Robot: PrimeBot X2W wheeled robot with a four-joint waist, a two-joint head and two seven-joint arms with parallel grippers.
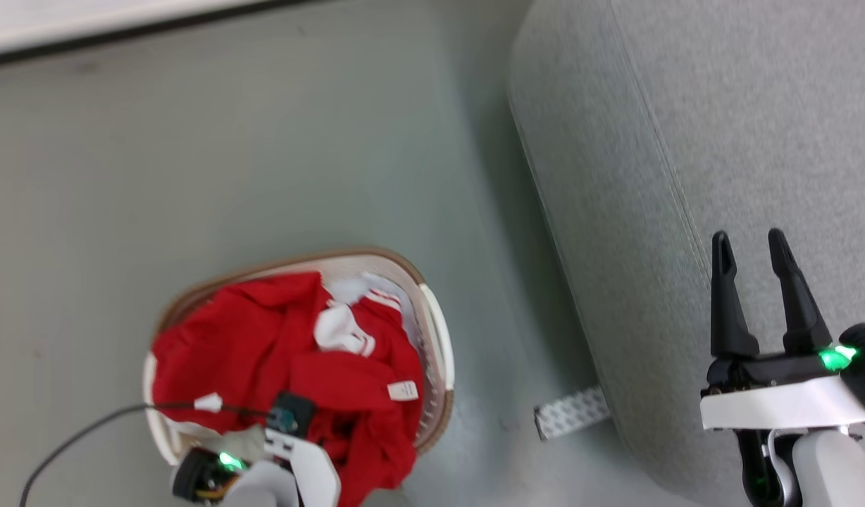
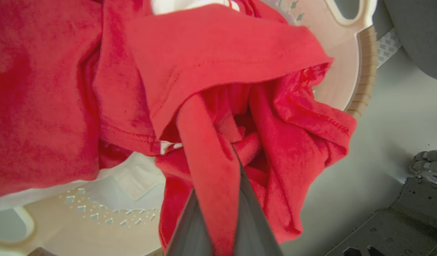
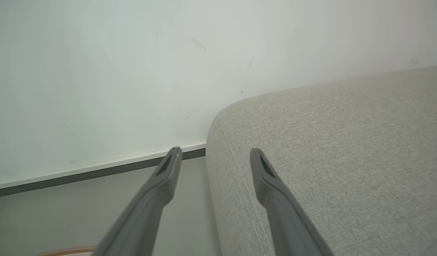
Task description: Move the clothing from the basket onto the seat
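The left claw (image 2: pixel 236 156) is clenched on the clothing (image 2: pixel 222 53). Its 2 grey fingers (image 2: pixel 188 229) meet at the tips and pinch a fold of bright red cloth, and a strip of the same cloth runs down between them toward the wrist. Around the tips the red garments are bunched and creased, with stitched hems. A white piece (image 2: pixel 133 181) shows just below and to the left of the fingers. Beyond the cloth is the basket (image 2: pixel 341 71), cream-white with small holes in its wall and a brown rim. The heap lies inside it, and 1 red fold to the right of the fingers hangs over the rim. In the head view, white trim with red stripes (image 1: pixel 344 331) sits on top of the pile ahead of this claw. The right claw (image 1: pixel 748 236) is released: its 2 fingers are spread well apart with nothing between them. It hovers over the light-grey seat (image 1: pixel 686 105), just beside its stitched seam. The seat stands well to the right of the left claw, with grey floor (image 1: pixel 263 141) between it and the basket.
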